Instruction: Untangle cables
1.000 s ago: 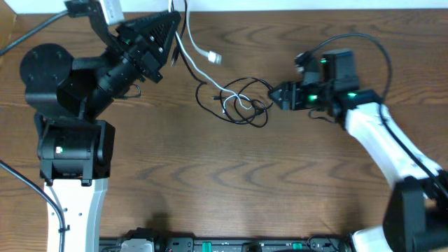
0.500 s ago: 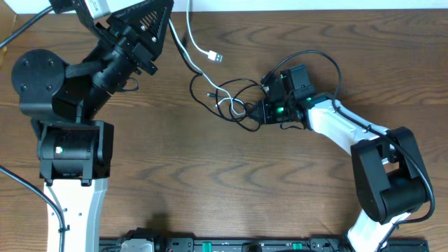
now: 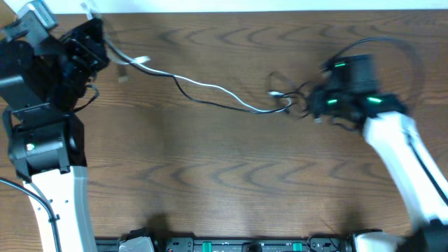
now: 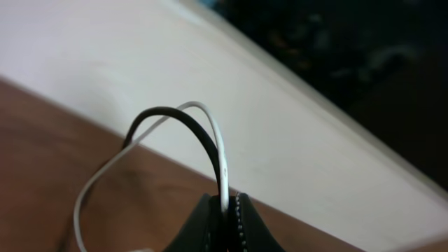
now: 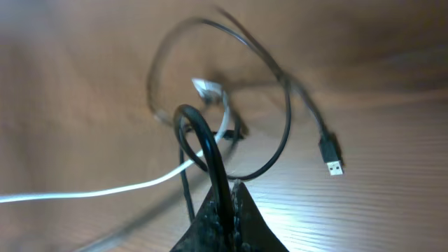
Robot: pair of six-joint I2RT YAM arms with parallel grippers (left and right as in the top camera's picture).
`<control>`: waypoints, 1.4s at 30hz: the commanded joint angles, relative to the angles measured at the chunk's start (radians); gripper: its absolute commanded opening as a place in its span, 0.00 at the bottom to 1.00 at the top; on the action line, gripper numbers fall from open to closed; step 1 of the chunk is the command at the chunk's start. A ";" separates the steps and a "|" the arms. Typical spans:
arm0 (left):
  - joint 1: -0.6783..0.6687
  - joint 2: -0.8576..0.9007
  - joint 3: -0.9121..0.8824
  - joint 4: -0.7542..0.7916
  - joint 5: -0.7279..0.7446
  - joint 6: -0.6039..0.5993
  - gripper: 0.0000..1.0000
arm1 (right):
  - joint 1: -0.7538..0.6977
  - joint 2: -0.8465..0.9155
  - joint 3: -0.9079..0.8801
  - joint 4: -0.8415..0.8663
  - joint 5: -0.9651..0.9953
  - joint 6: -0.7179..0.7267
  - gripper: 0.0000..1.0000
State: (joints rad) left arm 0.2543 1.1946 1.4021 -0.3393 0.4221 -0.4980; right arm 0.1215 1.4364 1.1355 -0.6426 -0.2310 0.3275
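The white cable and black cable run stretched across the table, from my left gripper at the far left to a small tangle beside my right gripper. In the left wrist view, my left gripper is shut on both cables, the white cable and black cable arching up out of its jaws. In the right wrist view, my right gripper is shut on a loop of the black cable. The black cable's USB plug lies loose on the wood, and the white cable trails off left.
The white cable's plug end lies near the left gripper. A white strip borders the table's far edge. The left arm's base stands at the left, and the right arm's white link crosses the right side. A rail runs along the front.
The right gripper has shut on the black cable and pulled right. The left gripper has pulled down and left. The loose heap of loops is now drawn out into a long line.
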 commanded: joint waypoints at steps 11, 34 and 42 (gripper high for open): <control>0.094 0.108 0.010 -0.065 -0.286 0.192 0.08 | -0.496 -0.272 0.017 -0.155 0.082 -0.098 0.01; -0.114 0.119 0.010 -0.086 -0.220 0.187 0.07 | -0.518 -0.272 0.017 -0.170 -0.147 -0.127 0.01; -0.418 0.143 0.009 -0.238 -0.114 0.181 0.07 | -0.463 -0.272 0.017 -0.189 -0.147 -0.127 0.01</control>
State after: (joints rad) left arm -0.0647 1.3159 1.4021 -0.5381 0.2321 -0.3317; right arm -0.3717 1.1667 1.1473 -0.8246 -0.3599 0.2157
